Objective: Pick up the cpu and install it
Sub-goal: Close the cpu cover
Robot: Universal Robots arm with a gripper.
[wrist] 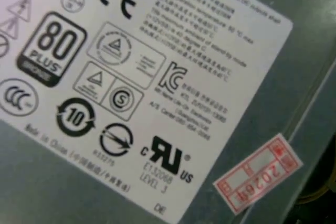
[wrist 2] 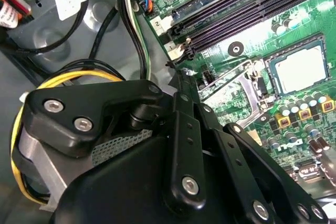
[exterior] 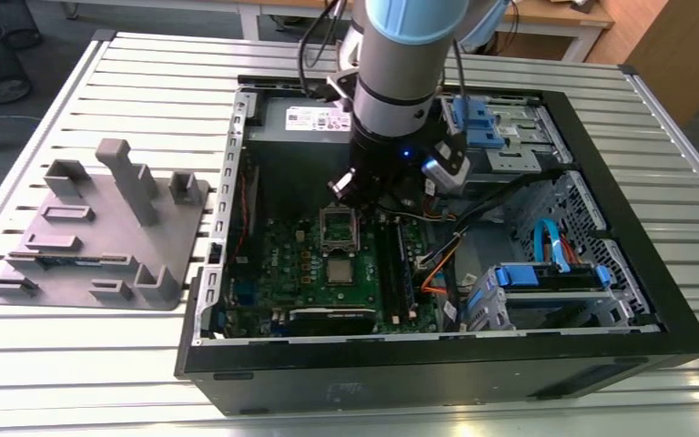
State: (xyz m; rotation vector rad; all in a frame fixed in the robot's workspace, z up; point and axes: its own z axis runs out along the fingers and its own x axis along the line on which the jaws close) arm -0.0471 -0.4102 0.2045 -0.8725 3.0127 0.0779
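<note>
The cpu (exterior: 339, 270) is a small silver square lying flat in the socket on the green motherboard (exterior: 283, 264) inside the open computer case. In the second wrist view the cpu (wrist 2: 302, 69) sits in its dark frame, and the metal retention plate (wrist 2: 239, 85) beside it stands swung up. My gripper (exterior: 370, 189) hangs over the board just behind the socket, a little above the raised plate (exterior: 339, 228). Its black links (wrist 2: 184, 145) are apart from the cpu. Nothing shows in its grasp.
A grey plastic tray with upright posts (exterior: 95, 232) stands on the slatted table at the exterior view's left. The grey power supply with a white label (exterior: 307, 118) (wrist: 157, 77) lies behind the arm. Blue drive cages (exterior: 550, 278), cables (wrist 2: 68, 80) and memory slots (wrist 2: 247, 9) crowd the case.
</note>
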